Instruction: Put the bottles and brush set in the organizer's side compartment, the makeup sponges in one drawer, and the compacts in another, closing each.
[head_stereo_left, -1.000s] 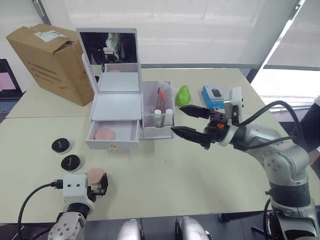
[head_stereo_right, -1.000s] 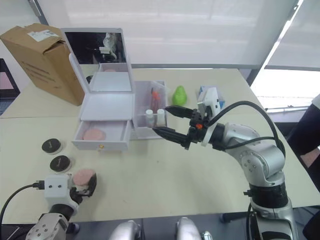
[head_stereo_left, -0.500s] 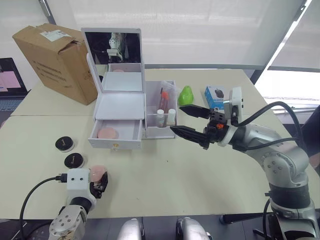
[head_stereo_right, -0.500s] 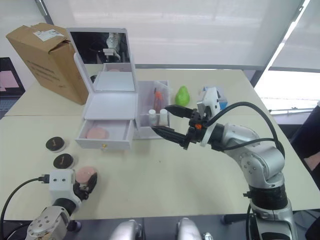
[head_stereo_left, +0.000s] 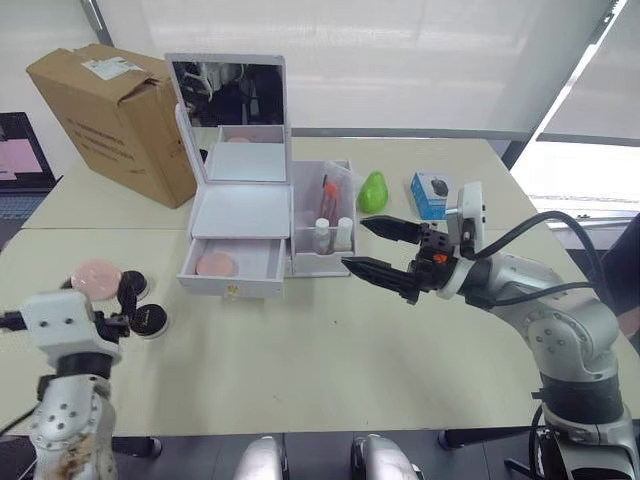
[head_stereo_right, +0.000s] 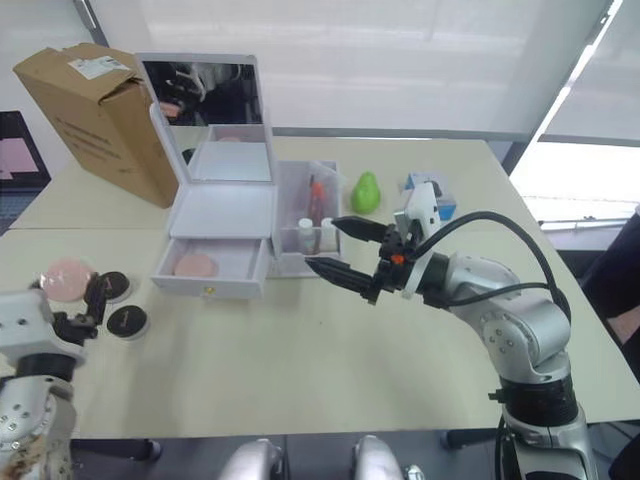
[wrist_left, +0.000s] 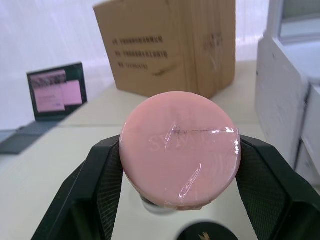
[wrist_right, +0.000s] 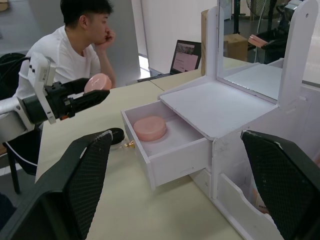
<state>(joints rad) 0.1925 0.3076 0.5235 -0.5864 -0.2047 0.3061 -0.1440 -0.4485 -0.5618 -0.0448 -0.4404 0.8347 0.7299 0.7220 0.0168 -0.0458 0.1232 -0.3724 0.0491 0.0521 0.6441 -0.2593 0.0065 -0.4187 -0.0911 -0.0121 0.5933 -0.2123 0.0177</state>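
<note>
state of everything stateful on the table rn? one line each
Left pincer: shut on a pink makeup sponge, held above the table.
Right pincer: open, empty.
Drawer: open, one pink sponge inside.
Mirror lid: raised.
Side compartment: holds two white bottles.
Two black compacts: on the table, closed.

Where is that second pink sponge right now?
The pink sponge is clamped in the robot's left pincer, held above the table's left side near the two black compacts, left of the organizer's open drawer holding the other sponge.
</note>
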